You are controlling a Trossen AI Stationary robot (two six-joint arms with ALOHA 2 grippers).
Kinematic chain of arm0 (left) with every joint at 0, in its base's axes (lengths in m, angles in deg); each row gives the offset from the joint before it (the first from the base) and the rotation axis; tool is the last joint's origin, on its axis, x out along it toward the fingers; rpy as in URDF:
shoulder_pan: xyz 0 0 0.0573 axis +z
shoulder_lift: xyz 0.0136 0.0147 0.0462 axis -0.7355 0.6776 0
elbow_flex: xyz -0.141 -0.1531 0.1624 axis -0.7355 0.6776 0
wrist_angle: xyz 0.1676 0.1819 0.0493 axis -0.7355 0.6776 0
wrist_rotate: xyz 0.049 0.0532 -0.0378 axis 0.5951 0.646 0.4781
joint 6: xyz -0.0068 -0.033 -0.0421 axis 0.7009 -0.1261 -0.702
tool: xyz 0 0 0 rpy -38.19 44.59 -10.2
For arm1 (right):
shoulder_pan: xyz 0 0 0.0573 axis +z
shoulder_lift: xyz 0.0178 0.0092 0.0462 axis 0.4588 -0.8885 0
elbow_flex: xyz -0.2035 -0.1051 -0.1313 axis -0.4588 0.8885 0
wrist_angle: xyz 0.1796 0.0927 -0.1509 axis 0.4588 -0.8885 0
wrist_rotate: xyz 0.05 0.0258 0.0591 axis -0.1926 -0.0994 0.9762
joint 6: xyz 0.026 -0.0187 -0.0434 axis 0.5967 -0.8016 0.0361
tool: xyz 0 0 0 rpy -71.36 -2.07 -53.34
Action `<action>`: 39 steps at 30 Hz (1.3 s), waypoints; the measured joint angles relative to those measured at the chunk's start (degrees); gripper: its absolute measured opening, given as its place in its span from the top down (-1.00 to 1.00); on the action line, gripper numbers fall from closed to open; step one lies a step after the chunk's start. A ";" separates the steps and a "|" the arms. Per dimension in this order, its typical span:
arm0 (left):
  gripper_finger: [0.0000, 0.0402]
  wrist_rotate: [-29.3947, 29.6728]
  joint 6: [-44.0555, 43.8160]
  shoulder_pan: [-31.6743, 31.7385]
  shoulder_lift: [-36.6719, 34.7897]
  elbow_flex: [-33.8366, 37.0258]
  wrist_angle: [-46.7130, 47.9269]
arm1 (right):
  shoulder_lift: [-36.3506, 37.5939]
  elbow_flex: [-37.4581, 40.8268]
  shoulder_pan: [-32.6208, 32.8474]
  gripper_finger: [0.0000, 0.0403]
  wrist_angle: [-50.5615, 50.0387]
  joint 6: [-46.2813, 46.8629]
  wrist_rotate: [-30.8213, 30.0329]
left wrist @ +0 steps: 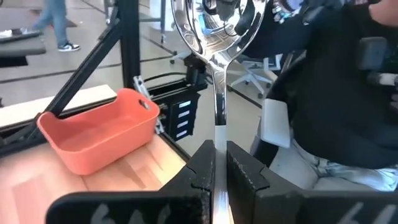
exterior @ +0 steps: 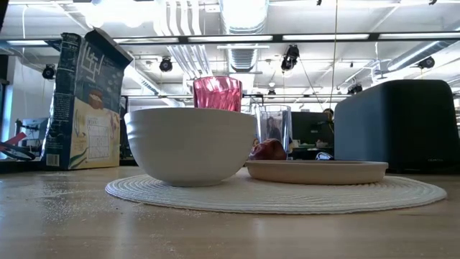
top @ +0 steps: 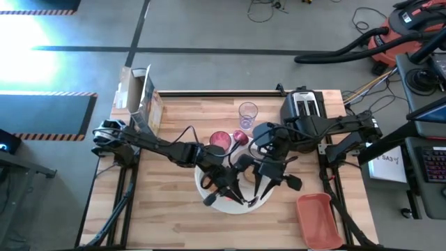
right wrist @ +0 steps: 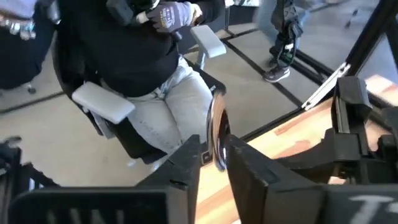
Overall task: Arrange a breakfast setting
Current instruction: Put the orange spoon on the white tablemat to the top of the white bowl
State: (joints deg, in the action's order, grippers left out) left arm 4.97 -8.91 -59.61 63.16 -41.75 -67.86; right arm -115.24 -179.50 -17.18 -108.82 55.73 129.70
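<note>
A metal spoon point(left wrist: 214, 37) is held in the air over the round white woven placemat point(exterior: 287, 196), and only my left gripper is shut on it; my right gripper is opening. My left gripper point(left wrist: 220, 155) and my right gripper point(right wrist: 214, 158) meet above the mat at the table's middle point(top: 244, 189). The white bowl point(exterior: 190, 144) and the small pale plate point(exterior: 316, 171) rest on the mat. The pink cup point(top: 219, 140) and the small red fruit point(top: 240, 137) stand on the mat's back edge. The toast slice does not show plainly. My left gripper pinches the spoon's handle point(left wrist: 219, 134) between its two fingers. The handle runs forward along the fingers and the spoon's bowl point(left wrist: 214, 28) sticks out beyond them, clear of the table. My right gripper has a thin metal part of the spoon point(right wrist: 216, 124), seen edge-on, between its two fingers. Which part of the spoon it is cannot be told.
A black toaster point(top: 304, 106) stands at the far right and a clear glass point(top: 248, 111) at the far middle. A cereal box point(top: 143, 97) stands at the far left. An orange bin point(top: 317, 219) sits at the near right corner. A seated person point(right wrist: 155, 68) is beyond the table's edge.
</note>
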 joint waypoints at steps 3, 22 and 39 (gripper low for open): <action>0.99 0.83 -1.14 0.08 0.00 0.00 0.10 | 0.46 0.00 0.00 0.57 -0.06 2.22 -0.84; 0.99 25.57 -27.57 0.84 -6.90 -1.28 29.42 | 15.41 -0.87 -0.02 0.15 -6.90 17.00 -36.64; 0.97 47.74 -60.15 -5.11 -9.77 -5.88 80.45 | 14.30 1.11 -0.02 0.16 -14.67 21.56 -49.42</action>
State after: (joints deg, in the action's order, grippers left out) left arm 52.71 -69.06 -64.72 53.39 -47.62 12.59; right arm -100.93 -178.39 -17.20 -123.49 77.29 80.28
